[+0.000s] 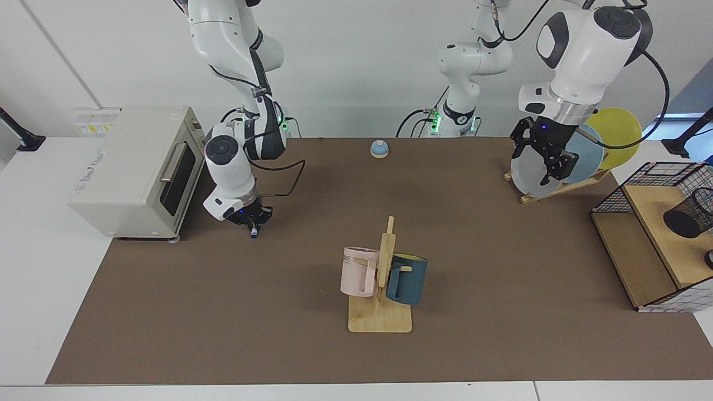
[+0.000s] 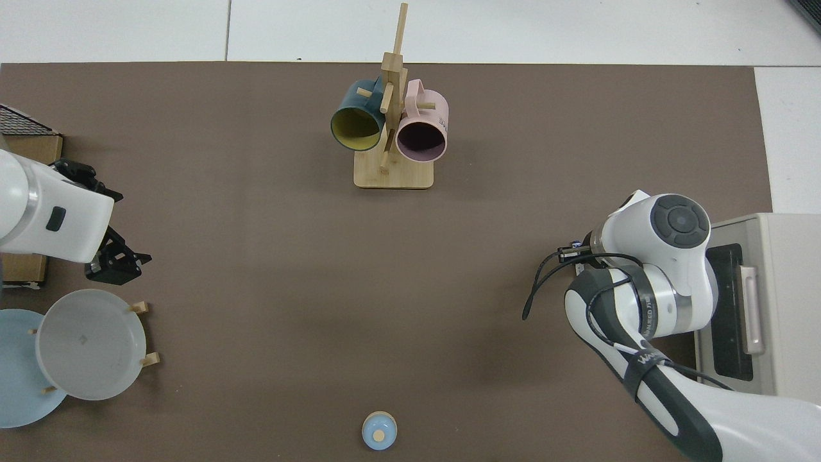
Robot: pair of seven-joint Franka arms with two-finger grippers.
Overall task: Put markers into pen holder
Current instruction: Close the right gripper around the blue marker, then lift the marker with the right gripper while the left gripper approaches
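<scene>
Right gripper hangs low over the brown mat beside the toaster oven, its fingers pinching the marker; only the marker's blue lower end shows beneath the fingers, pointing down and just clear of the mat; in the top view the right arm's wrist hides nearly all of the gripper and the marker cannot be made out there. Left gripper hovers in front of the grey plate on the wooden plate rack, with a light blue and a yellow plate behind it; its fingers are spread wide, and nothing is seen in them; from above, the same gripper sits just beside the grey plate. Far across the table from the marker, the pen holder lies tilted on the wooden shelf inside the black wire basket; a mug stand with a pink mug and a teal mug stands mid-mat between them; a small blue bell sits at the mat's far edge.
</scene>
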